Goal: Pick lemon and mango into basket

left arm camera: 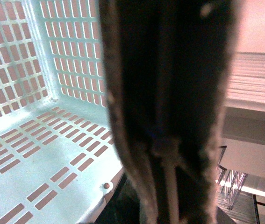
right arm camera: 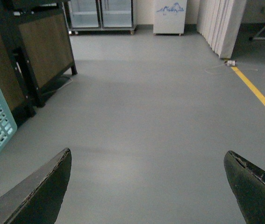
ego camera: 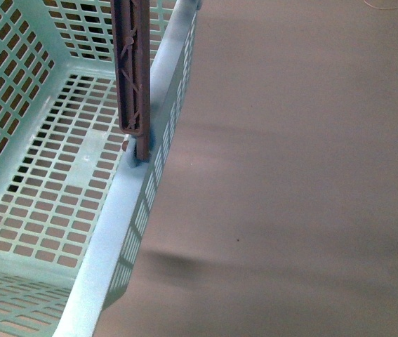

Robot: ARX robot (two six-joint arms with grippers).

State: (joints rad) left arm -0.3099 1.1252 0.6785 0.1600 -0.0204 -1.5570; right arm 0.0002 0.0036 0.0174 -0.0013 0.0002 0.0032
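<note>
We find the basket floor bare; right fingers spread wide, holding nothing, presumably readied to pick. Handle fills the left wrist view: left fingers' state cannot be told.

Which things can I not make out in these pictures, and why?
Lemon and mango: in no view.
Basket: front view's left and bottom edges cut it off; right wrist view shows only a corner.
Basket floor, left wrist view: the dark, blurred handle covers much of it.
Left gripper: not visible.
</note>
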